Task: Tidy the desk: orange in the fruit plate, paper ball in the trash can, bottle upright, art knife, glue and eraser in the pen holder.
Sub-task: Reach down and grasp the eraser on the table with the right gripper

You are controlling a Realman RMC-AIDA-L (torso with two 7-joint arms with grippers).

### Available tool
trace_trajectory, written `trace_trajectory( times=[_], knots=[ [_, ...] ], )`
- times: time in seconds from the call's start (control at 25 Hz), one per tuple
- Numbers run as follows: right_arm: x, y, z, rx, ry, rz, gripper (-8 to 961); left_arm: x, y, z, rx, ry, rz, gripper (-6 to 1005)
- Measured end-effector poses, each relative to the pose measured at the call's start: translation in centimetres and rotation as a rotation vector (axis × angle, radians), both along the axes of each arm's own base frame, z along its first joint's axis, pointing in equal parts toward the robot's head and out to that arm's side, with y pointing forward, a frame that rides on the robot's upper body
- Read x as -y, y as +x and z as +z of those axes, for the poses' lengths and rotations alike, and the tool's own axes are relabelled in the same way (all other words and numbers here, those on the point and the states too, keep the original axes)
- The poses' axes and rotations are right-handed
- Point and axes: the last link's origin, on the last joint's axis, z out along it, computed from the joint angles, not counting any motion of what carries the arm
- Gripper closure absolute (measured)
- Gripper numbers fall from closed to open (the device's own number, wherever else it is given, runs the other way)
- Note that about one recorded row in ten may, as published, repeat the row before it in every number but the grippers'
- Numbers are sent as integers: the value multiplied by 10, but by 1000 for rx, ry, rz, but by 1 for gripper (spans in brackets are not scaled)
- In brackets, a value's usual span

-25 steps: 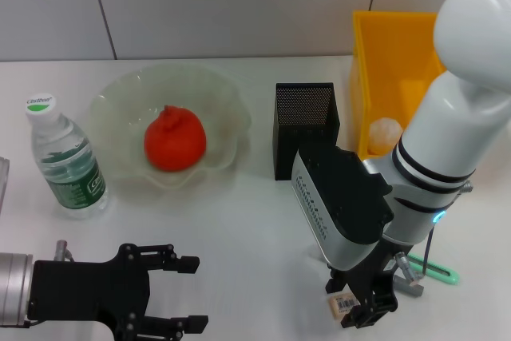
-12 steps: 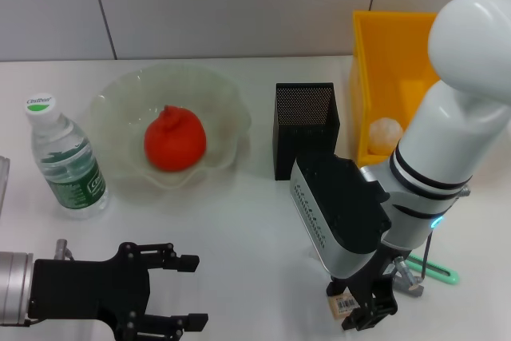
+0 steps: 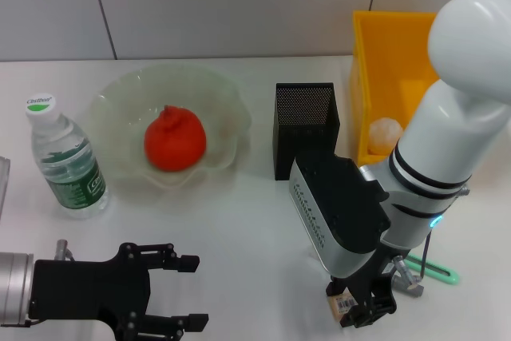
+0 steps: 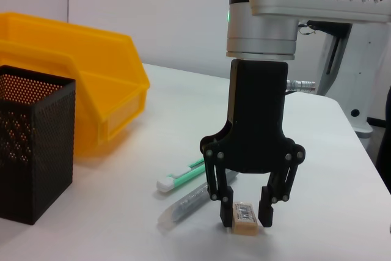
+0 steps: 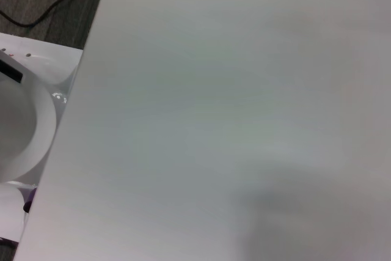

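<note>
Eraser [image 4: 247,219]: small cream block with barcode label, on the smooth white surface [image 4: 342,151]
Right gripper [image 4: 246,214]: clamped on it (near front edge)
Left gripper [image 3: 188,292]: spread wide, idle

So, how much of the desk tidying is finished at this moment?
Done: orange in the fruit plate, paper ball in the yellow bin, bottle upright. In hand: right gripper closing around the eraser on the table. Left: art knife and glue, both lying on the table.
</note>
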Motion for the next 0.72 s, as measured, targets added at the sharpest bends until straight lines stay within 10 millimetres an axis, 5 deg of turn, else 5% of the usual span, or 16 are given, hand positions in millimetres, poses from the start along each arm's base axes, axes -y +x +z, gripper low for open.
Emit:
trace_trajectory(
  times=[0.72],
  knots=[
    [0,1,0,2,0,-4,571,0,-1,1,6,9,9,214]
  ],
)
